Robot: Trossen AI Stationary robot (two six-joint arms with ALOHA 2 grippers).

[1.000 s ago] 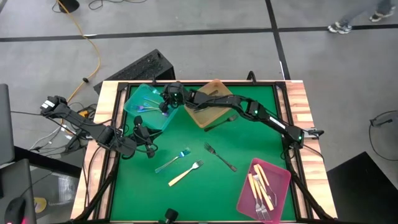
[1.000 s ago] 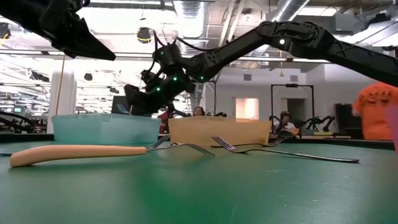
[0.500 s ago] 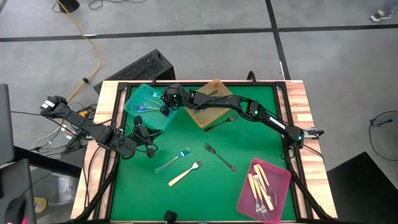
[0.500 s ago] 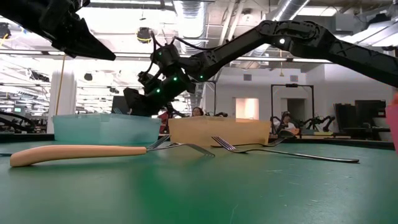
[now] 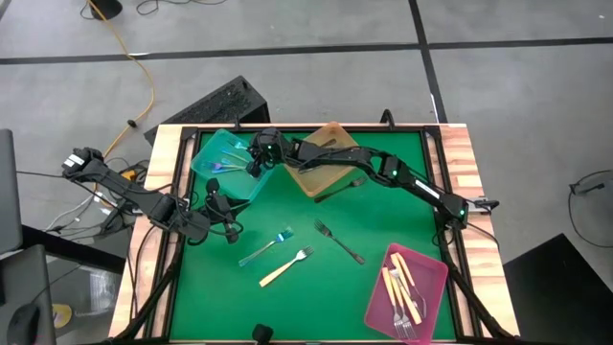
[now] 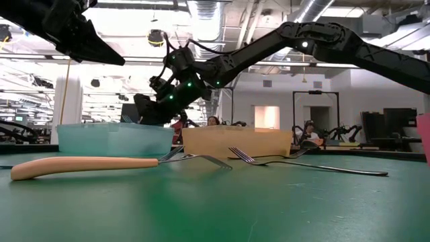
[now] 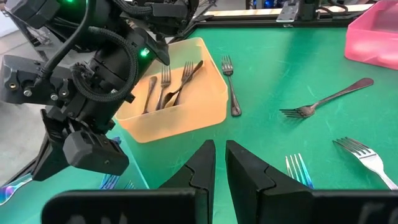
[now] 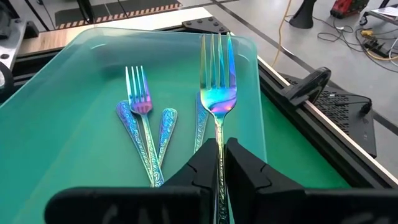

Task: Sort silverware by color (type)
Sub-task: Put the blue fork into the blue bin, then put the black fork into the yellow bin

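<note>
1. The green desk (image 5: 316, 278) carries three trays; places below are given relative to the teal tray (image 5: 230, 163) at its far-left corner.
2. The amber tray (image 7: 186, 102) stands just beside the teal tray and holds dark grey forks (image 7: 177, 87); one more dark fork (image 7: 229, 84) lies on the desk against its outer side.
3. The pink tray (image 5: 407, 283) sits well apart, at the opposite near corner, with cream-handled pieces (image 5: 400, 281) inside.
4. The right pincer (image 8: 217, 163) hangs over the teal tray, clamped on the handle of an iridescent fork (image 8: 216, 93) whose tines point away from the fingers, above the other iridescent pieces (image 8: 144, 127) lying in the tray.
5. The left pincer (image 7: 219, 163) waits on the near side of the teal tray, fingers nearly together, holding nothing.
6. Loose on the desk, farther from the teal tray: a grey fork (image 5: 338, 241), a cream-handled fork (image 5: 285, 266), an iridescent fork (image 5: 266, 246).
7. No readable writing shows.
</note>
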